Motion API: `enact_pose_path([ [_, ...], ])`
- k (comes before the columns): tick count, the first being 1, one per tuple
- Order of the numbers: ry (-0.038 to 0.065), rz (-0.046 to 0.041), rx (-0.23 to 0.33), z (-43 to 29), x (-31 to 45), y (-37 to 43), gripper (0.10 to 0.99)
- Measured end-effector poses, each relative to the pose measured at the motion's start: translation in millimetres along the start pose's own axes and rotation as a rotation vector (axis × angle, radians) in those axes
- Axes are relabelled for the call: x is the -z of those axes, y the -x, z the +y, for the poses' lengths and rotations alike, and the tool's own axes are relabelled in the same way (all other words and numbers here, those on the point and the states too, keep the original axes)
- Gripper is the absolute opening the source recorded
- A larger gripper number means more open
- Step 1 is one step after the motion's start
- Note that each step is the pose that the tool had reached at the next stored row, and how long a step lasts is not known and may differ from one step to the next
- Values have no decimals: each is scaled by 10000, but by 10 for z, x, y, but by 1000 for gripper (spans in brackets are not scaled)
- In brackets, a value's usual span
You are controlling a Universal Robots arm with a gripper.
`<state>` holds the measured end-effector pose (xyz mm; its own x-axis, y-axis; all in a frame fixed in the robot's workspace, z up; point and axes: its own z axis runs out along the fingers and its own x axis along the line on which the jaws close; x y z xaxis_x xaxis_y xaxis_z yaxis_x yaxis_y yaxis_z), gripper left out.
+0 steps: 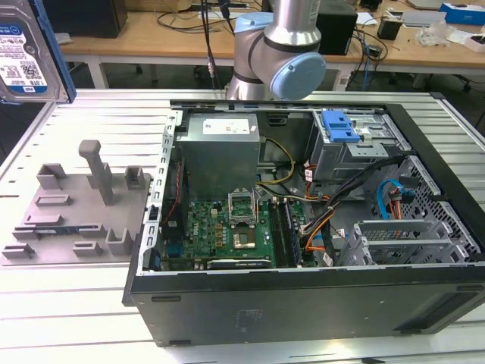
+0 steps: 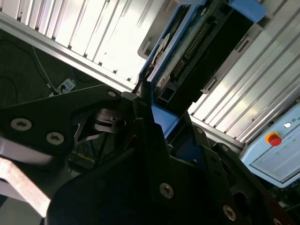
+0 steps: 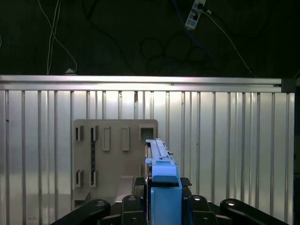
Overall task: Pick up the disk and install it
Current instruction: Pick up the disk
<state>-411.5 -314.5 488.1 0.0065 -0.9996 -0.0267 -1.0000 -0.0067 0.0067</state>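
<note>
The gripper (image 3: 163, 200) is clamping the disk (image 3: 157, 151) edge-on. The disk's long axis is projecting straight ahead from between the jaws, with the grey fixture (image 3: 115, 161) lying beyond it.

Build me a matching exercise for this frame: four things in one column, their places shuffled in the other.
Things:
1. the disk
2. grey fixture plate
3. power-supply box
4. blue latch

Places:
A. lying on the table, at the exterior view's left of the computer case
B. on the drive cage inside the case
C. clamped in the gripper, off the table
D. inside the case, next to the motherboard

Pairs: 1-C, 2-A, 3-D, 4-B.
</note>
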Motion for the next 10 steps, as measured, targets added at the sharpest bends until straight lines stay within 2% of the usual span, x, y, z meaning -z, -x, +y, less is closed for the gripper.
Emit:
enact_pose_path([
  [7,2,0,2,-7,5,-20,369],
  [10,13,0,0,-170,41,-153,369],
])
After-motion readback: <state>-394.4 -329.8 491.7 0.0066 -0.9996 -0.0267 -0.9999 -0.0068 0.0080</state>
